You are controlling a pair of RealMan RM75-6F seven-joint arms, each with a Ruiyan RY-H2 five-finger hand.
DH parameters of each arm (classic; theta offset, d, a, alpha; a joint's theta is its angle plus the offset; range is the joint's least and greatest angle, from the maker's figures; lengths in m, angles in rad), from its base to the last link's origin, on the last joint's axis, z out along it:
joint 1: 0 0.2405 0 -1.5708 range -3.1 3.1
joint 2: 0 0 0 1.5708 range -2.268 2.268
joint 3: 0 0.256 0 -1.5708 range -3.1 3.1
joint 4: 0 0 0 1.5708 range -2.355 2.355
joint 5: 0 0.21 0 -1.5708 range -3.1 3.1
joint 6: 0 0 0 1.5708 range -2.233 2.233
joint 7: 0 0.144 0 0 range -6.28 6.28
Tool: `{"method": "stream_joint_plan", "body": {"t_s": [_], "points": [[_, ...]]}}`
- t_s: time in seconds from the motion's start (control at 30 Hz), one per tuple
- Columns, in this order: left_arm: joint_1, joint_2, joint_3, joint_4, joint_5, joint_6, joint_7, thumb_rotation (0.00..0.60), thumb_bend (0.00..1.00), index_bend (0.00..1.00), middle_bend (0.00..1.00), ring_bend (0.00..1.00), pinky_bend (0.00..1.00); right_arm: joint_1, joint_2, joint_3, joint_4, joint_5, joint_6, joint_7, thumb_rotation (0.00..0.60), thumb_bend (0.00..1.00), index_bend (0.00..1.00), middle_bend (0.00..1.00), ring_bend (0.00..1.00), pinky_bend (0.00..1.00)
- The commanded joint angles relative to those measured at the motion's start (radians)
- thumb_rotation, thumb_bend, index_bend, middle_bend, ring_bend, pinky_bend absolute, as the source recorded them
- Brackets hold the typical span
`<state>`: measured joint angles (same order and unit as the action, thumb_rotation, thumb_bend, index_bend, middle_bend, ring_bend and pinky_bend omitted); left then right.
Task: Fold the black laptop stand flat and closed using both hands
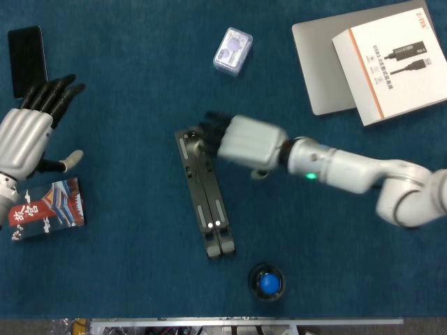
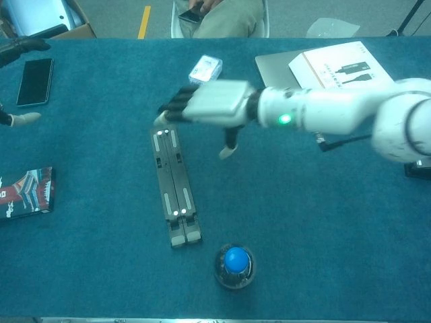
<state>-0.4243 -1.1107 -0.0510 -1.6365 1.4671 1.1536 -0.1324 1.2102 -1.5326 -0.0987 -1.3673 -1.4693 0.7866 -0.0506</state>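
Observation:
The black laptop stand lies flat and folded on the blue table, a long narrow bar running from upper left to lower right. My right hand hovers over its far end with fingers spread, holding nothing. At the left edge my left hand stays raised and open, well apart from the stand; the chest view shows only its fingertips.
A black phone lies at the far left. A small printed packet sits near my left hand. A blue-topped round object rests just below the stand. A clear case, a grey laptop and a white box lie farther back.

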Motion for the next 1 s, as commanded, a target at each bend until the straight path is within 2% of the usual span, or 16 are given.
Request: {"method": "stream_joint_plan", "body": {"t_s": [0.03, 0.2, 0.37, 0.5, 0.63, 1.0], "points": [[0.005, -0.02, -0.016, 0.022, -0.015, 0.023, 0.03, 0.6, 0.25, 0.0, 0.0, 0.0, 0.0, -0.168, 0.172, 0.058, -0.224, 0.243, 0.135, -0.249, 0.6, 0.04, 0.0, 0.03, 0.0, 0.02], [0.02, -0.036, -0.032, 0.046, -0.035, 0.064, 0.074, 0.6, 0.25, 0.0, 0.0, 0.0, 0.0, -0.292, 0.269, 0.051, -0.362, 0.342, 0.298, -0.369, 0.6, 0.08, 0.0, 0.13, 0.01, 0.05], [0.043, -0.056, -0.035, 0.075, -0.036, 0.116, 0.137, 0.6, 0.25, 0.0, 0.0, 0.0, 0.0, -0.403, 0.332, 0.015, -0.425, 0.373, 0.414, -0.438, 0.6, 0.11, 0.0, 0.19, 0.07, 0.1], [0.06, -0.066, -0.032, 0.088, -0.029, 0.154, 0.18, 0.6, 0.25, 0.0, 0.0, 0.0, 0.0, -0.47, 0.352, -0.002, -0.45, 0.369, 0.487, -0.47, 0.6, 0.11, 0.0, 0.21, 0.07, 0.1], [0.094, -0.075, -0.027, 0.093, -0.021, 0.214, 0.238, 0.6, 0.25, 0.0, 0.0, 0.0, 0.0, -0.592, 0.378, -0.042, -0.472, 0.329, 0.63, -0.506, 0.6, 0.11, 0.0, 0.22, 0.07, 0.1], [0.156, -0.042, 0.004, 0.028, -0.014, 0.257, 0.272, 0.6, 0.25, 0.0, 0.0, 0.0, 0.0, -0.833, 0.414, -0.072, -0.506, 0.271, 0.855, -0.534, 0.6, 0.11, 0.0, 0.22, 0.07, 0.1]]}}
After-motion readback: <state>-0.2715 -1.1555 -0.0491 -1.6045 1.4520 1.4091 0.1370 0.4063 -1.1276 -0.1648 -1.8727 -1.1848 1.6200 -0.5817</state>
